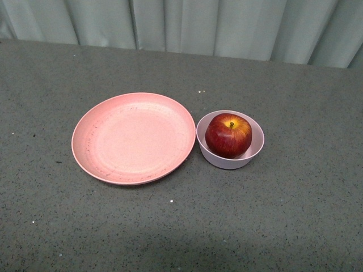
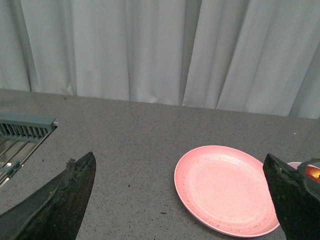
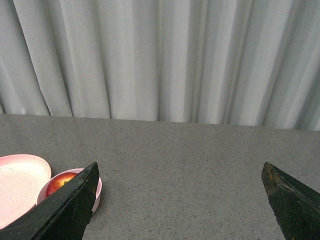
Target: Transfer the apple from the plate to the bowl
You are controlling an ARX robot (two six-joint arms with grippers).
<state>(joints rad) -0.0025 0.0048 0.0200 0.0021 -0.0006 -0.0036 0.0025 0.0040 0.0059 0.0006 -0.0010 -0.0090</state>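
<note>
The dark red apple (image 1: 228, 135) sits inside the small pale pink bowl (image 1: 256, 148), stem up. The wide salmon-pink plate (image 1: 133, 137) lies bare just left of the bowl, almost touching it. Neither arm shows in the front view. My left gripper (image 2: 180, 167) is open and empty, held back from the plate (image 2: 225, 187); a sliver of the apple (image 2: 313, 173) shows past one finger. My right gripper (image 3: 180, 172) is open and empty over bare table; the apple (image 3: 59, 182) in the bowl (image 3: 96, 192) and the plate's edge (image 3: 20, 185) show beside one finger.
Everything rests on a grey speckled table (image 1: 295, 215) with a pale curtain (image 1: 198, 22) behind. A grey-green slatted rack (image 2: 22, 131) sits at the table's edge in the left wrist view.
</note>
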